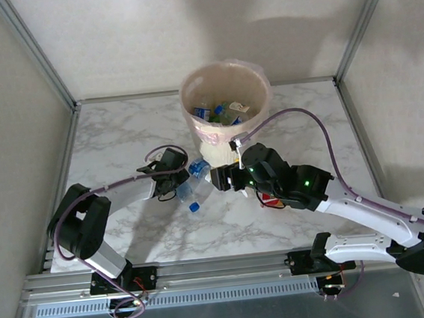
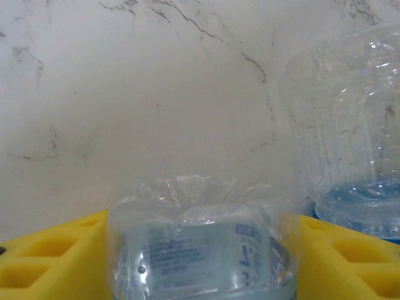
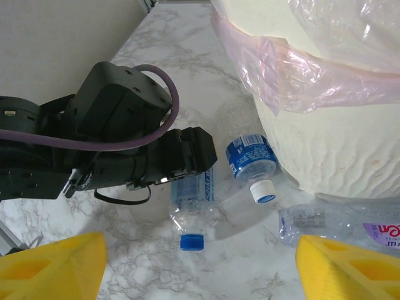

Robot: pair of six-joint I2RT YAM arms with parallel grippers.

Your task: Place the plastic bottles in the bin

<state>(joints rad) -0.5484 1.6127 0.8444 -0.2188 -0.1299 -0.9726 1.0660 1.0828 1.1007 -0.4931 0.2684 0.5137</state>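
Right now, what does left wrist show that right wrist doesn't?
Left wrist: a close-up of the left gripper closing on a clear bottle, whose wall is crumpled between the yellow fingers. Right wrist: the bin with its pink liner, a white-capped blue-label bottle beside its base, a purple-lettered bottle, and the open right gripper. Both: that clear bottle and the marble table.
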